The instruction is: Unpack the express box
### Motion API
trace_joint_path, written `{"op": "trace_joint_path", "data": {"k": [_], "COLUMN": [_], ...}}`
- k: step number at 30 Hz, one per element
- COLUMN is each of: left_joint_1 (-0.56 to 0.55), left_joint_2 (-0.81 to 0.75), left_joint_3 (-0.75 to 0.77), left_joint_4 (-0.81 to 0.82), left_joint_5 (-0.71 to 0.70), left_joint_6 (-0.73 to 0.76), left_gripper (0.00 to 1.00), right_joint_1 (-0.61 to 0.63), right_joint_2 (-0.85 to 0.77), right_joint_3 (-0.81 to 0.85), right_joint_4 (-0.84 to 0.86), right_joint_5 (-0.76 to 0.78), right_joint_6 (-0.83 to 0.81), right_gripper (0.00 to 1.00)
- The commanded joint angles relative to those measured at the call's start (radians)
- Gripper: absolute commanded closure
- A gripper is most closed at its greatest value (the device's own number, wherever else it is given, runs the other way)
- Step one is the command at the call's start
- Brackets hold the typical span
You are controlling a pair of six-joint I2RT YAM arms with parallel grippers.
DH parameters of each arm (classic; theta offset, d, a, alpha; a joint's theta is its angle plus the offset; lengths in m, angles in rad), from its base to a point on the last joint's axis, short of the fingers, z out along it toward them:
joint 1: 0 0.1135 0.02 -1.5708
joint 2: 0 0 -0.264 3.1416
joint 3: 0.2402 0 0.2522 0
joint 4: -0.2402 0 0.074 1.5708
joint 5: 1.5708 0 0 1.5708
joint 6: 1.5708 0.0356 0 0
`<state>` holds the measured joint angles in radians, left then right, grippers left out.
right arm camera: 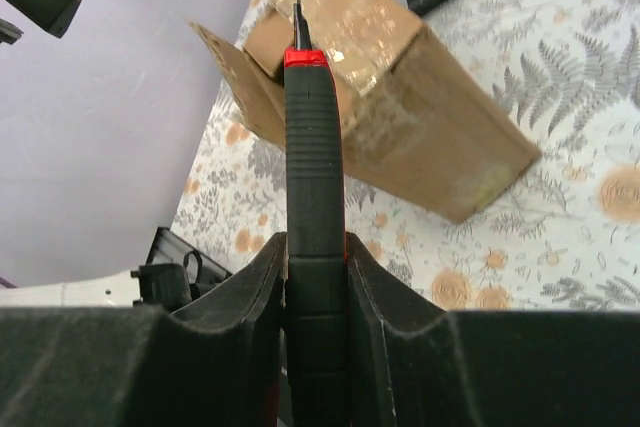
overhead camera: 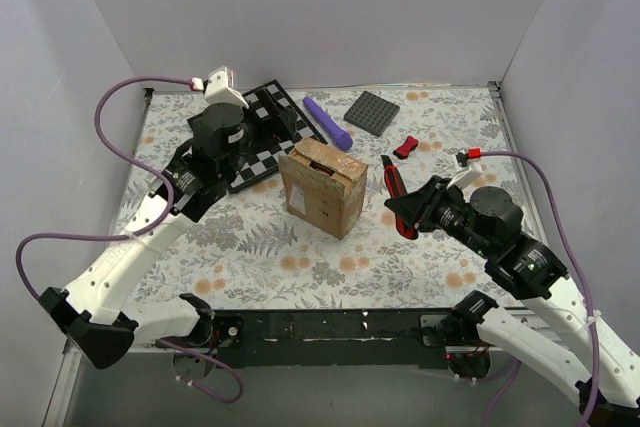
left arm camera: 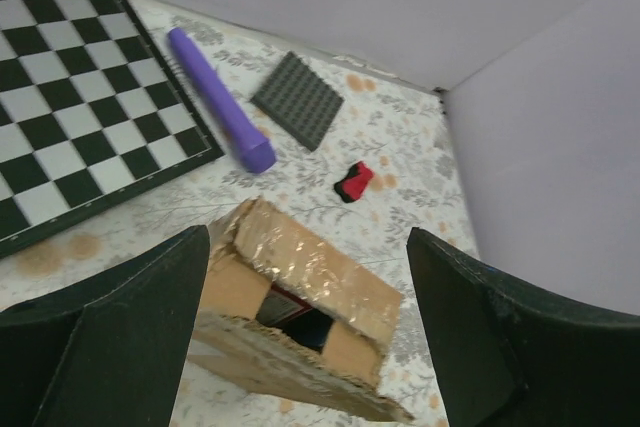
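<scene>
The express box [overhead camera: 322,187], a small brown carton with glossy tape on top, stands mid-table. In the left wrist view its top flaps [left arm camera: 300,292] are parted, and a dark gap shows something with a red edge inside. My left gripper [left arm camera: 305,242] is open and empty, above and to the left of the box, with one finger on each side of it in view; it also shows in the top view [overhead camera: 266,139]. My right gripper [overhead camera: 405,215] is shut on a red-and-black utility knife [right arm camera: 314,147], whose blade tip points toward the back, to the right of the box [right arm camera: 420,107].
A checkerboard [overhead camera: 262,137] lies behind the box on the left. A purple cylinder [overhead camera: 328,121], a dark grey studded plate [overhead camera: 372,112] and a small red-and-black piece [overhead camera: 405,147] lie at the back. White walls enclose the table on three sides.
</scene>
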<state>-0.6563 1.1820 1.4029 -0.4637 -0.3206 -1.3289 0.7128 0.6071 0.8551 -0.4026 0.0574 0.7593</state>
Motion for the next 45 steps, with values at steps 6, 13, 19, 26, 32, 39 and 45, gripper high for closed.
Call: {"op": "trace_joint_path", "data": {"k": [6, 13, 19, 26, 32, 39, 45], "left_joint_1": [0.001, 0.001, 0.001, 0.001, 0.001, 0.006, 0.009], "left_joint_2": [-0.188, 0.025, 0.085, 0.143, 0.172, 0.17, 0.055], "left_joint_3": [-0.28, -0.09, -0.093, -0.16, -0.17, -0.125, -0.11], "left_joint_4": [0.296, 0.203, 0.203, 0.194, 0.208, 0.248, 0.352], "left_joint_5": [0.041, 0.238, 0.365, 0.408, 0.354, 0.178, 0.085], "left_joint_6": [0.149, 0.195, 0.206, 0.191, 0.232, 0.208, 0.195], "left_gripper": [0.25, 0.39, 0.35, 0.35, 0.3, 0.24, 0.19], "right_joint_1": [-0.003, -0.007, -0.015, -0.021, -0.021, -0.021, -0.022], "right_joint_2": [-0.089, -0.047, -0.023, -0.026, -0.046, -0.056, -0.052], "right_joint_3": [-0.125, -0.229, -0.229, -0.206, -0.202, -0.215, -0.2], "right_joint_4": [0.138, 0.246, 0.251, 0.191, 0.13, 0.133, 0.125], "right_joint_5": [-0.117, -0.179, -0.183, -0.14, -0.122, -0.14, -0.125], "right_joint_6": [0.124, 0.226, 0.218, 0.224, 0.209, 0.198, 0.17], "right_gripper": [0.99, 0.99, 0.99, 0.99, 0.99, 0.99, 0.99]}}
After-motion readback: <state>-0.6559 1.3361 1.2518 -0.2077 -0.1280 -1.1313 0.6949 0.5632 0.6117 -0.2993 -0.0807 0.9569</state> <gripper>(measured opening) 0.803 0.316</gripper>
